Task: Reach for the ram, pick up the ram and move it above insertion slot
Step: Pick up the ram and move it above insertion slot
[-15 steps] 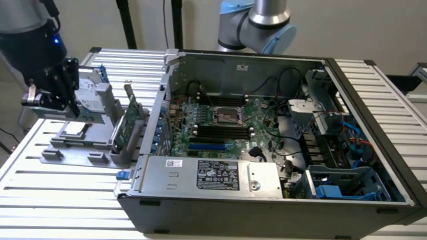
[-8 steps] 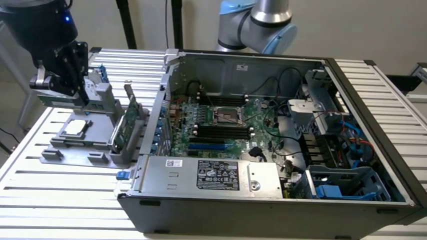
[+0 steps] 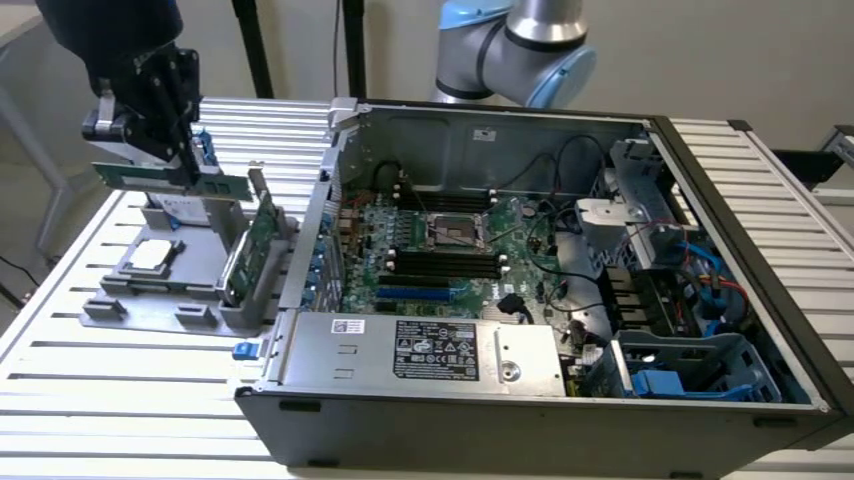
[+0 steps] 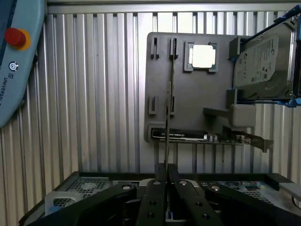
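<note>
Ram lifted clear of the holder.
The gripper (image 3: pixel 171 165) is clamped on the ram (image 3: pixel 167 180), holding it level above the grey holder (image 3: pixel 174 275) on the tabletop (image 3: pixel 120 370), at nine o'clock from the computer case (image 3: pixel 561 400).

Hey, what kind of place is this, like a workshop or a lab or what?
Probably a robotics lab bench set up for computer assembly. An open grey desktop computer case with its green motherboard exposed sits on a slatted aluminium table, beside a grey parts holder, with a robot arm behind.
</note>
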`<action>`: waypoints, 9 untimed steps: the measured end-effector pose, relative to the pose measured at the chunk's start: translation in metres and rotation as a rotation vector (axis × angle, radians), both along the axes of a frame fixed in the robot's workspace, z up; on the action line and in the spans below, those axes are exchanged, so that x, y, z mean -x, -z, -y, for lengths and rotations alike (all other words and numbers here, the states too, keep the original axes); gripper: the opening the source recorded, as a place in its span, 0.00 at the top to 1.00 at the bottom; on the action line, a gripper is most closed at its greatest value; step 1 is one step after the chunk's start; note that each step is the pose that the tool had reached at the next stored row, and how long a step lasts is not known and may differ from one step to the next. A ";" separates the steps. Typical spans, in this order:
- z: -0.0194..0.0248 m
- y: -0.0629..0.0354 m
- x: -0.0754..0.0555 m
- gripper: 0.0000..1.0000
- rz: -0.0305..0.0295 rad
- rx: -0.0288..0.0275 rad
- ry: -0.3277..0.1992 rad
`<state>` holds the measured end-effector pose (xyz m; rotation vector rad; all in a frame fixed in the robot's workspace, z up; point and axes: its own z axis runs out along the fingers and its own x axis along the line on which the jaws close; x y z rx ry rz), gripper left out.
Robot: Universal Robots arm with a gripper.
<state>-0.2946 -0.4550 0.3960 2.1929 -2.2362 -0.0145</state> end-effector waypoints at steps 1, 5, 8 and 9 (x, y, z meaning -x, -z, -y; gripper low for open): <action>-0.0003 -0.0020 -0.003 0.87 -0.0002 -0.0001 0.000; -0.0014 -0.0075 -0.017 0.87 -0.0001 -0.0030 0.000; -0.0023 -0.0088 -0.028 0.87 -0.0001 -0.0066 0.000; -0.0026 -0.0088 -0.032 0.87 -0.0001 -0.0085 0.000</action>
